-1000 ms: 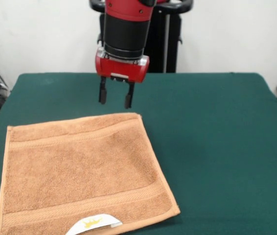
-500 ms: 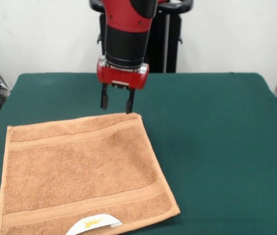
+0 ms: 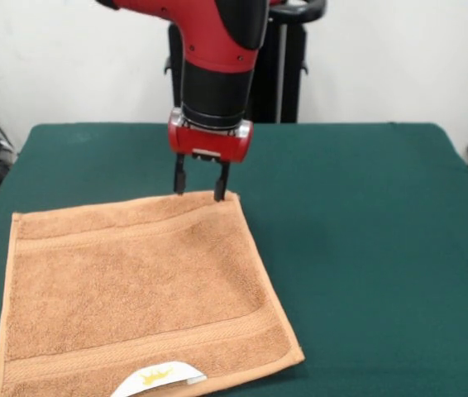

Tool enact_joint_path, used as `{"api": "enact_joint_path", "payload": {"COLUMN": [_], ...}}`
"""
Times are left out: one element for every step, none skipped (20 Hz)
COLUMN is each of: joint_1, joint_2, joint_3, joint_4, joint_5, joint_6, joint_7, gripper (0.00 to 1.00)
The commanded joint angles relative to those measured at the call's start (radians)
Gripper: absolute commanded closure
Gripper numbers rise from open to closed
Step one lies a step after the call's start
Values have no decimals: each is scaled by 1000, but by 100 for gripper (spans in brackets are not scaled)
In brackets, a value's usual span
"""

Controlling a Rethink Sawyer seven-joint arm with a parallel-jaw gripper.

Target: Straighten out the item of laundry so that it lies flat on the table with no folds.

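One camera sits across the table (image 3: 366,231) from the robot, facing its pedestal (image 3: 279,70) at 12 o'clock, raised and tilted down, close enough that the near edge at 6 o'clock is cropped.

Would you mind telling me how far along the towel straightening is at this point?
Mostly done, it seems: the towel lies spread on the table with no fold showing, though its near-left part runs out of frame. In hand: the open gripper hangs at the far right corner. Left, at most: tidying that corner and the upturned label.
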Motion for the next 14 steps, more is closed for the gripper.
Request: {"api": "enact_joint_path", "payload": {"joint_1": [20, 29, 31, 29, 29, 29, 26, 20, 17, 13, 6, -3, -8, -10], "joint_2": [94, 113, 129, 138, 145, 150, 157, 169, 179, 198, 217, 246, 262, 278], "joint_3": [101, 88, 83, 82, 80, 78, 79, 84, 86, 92, 100, 108, 112, 112], "joint_4": [-32, -44, -54, -58, -64, -68, -72, -77, -82, -102, -114, -126, -135, -145], "joint_5": [-55, -66, -70, -74, -75, -77, -81, -86, -90, -92, -101, -109, -112, -117], "joint_6": [-81, -96, -112, -124, -130, -134, -144, -169, -185, -203, -231, -285, -312, -342], "joint_7": [77, 78, 81, 84, 87, 89, 88, 89, 90, 89, 87, 93, 99, 105], "gripper": [0, 0, 0, 0, 0, 0, 0, 0, 0, 0, 0, 0, 0, 0]}}
